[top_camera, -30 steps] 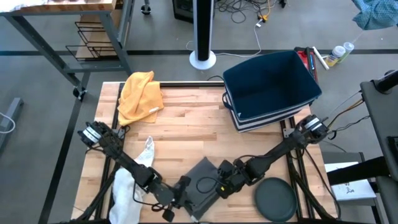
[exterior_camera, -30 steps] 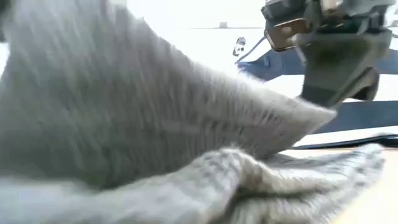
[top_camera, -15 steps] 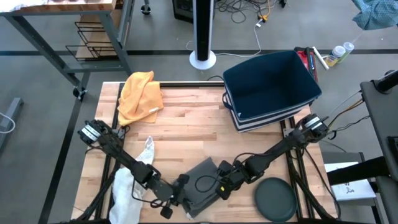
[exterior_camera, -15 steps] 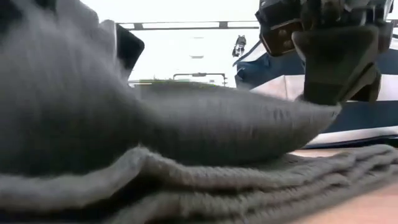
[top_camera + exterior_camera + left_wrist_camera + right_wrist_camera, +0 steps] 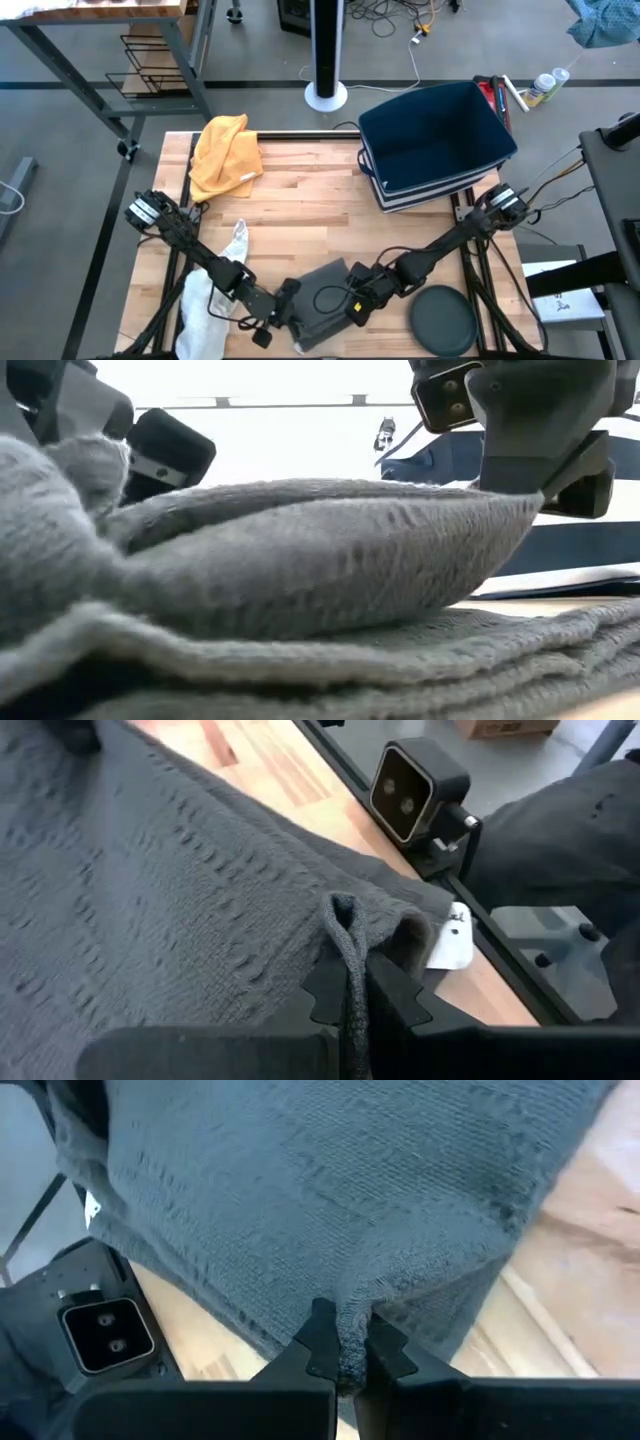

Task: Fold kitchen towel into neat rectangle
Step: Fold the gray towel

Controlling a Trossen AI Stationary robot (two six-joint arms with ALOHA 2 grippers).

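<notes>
— Where is the grey towel (image 5: 325,298)?

— At the near edge of the surface (image 5: 300,200), about midway along it, between the two arms. It lies in several layers, with the top layer lifted a little off the ones beneath.

— What is the left gripper (image 5: 287,305) doing?

— It sits at the towel's left side, low over the near edge, and its fingers (image 5: 325,988) are clamped together on a bunched fold of the cloth.

— And the right gripper (image 5: 357,300)?

— At the towel's right side, just opposite the other. Its fingers (image 5: 318,1342) are pinched shut on an edge of the towel as well, so the cloth is held from both sides.

— What else is on the surface?

— A yellow cloth (image 5: 225,152) lies crumpled at the far left corner. A white cloth (image 5: 208,296) stretches along the left edge toward the near left corner. A dark blue bin (image 5: 437,140) stands at the far right corner. A dark round disc (image 5: 442,320) rests at the near right corner, just beside the right arm.

— Anything close to the towel?

— A small camera (image 5: 415,786) stands at the near edge, right next to the pinched fold.
</notes>
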